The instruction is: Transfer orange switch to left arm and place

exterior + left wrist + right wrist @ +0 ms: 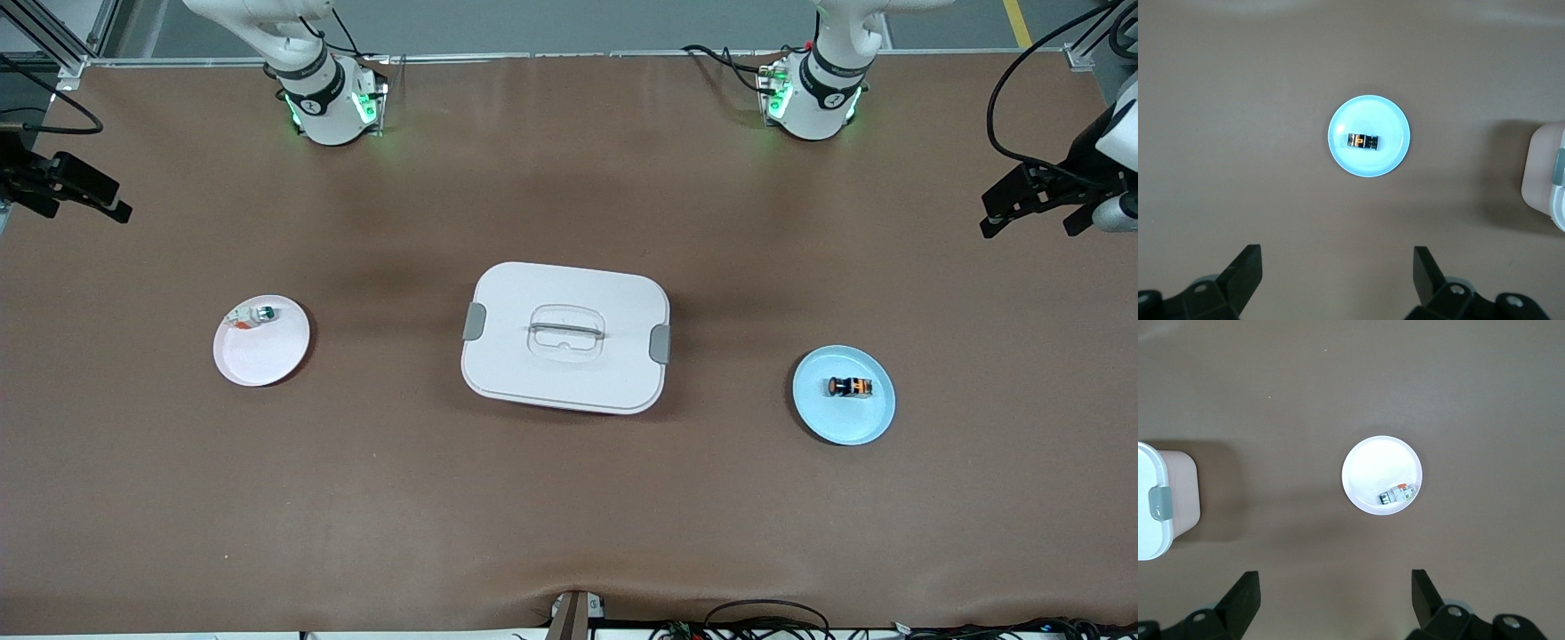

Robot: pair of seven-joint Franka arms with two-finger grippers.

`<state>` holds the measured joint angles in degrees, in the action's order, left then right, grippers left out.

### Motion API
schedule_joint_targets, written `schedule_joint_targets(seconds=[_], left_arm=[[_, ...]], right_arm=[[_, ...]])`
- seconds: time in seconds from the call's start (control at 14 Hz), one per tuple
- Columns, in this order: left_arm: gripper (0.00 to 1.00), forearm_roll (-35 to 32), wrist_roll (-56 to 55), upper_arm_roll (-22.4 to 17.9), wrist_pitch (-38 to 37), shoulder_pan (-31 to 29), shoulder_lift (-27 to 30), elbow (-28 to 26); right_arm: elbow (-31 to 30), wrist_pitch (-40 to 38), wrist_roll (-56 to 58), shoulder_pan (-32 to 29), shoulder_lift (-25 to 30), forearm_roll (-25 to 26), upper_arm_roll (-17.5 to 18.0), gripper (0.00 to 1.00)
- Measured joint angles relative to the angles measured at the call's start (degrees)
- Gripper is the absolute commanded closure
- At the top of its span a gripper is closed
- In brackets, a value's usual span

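A black-and-orange battery (850, 387) lies on its side on a round blue plate (836, 425) toward the left arm's end of the table. The battery also shows in the left wrist view (1363, 141) on that plate (1368, 113). The white lidded box (516, 302) stands at the table's middle, between the two plates. My left gripper (1031, 220) hangs high over the table's left-arm end, open and empty (1338, 257). My right gripper (84, 200) hangs high over the right-arm end, open and empty (1336, 579).
A pink plate (258, 363) toward the right arm's end holds the orange switch, also in the right wrist view (1397, 495). The box's clipped ends show in both wrist views (1546, 173) (1158, 500). Cables lie along the table's near edge.
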<state>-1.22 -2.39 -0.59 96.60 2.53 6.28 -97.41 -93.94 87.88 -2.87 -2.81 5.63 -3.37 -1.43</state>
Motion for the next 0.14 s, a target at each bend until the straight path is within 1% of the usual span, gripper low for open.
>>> schedule_joint_targets(seconds=[0.14], left_arm=[[0.00,0.00,0.00,0.00,-0.02,0.02,0.00,0.10]], right_arm=[[0.04,-0.01,-0.01,0.00,0.00,0.06,0.02,0.00]])
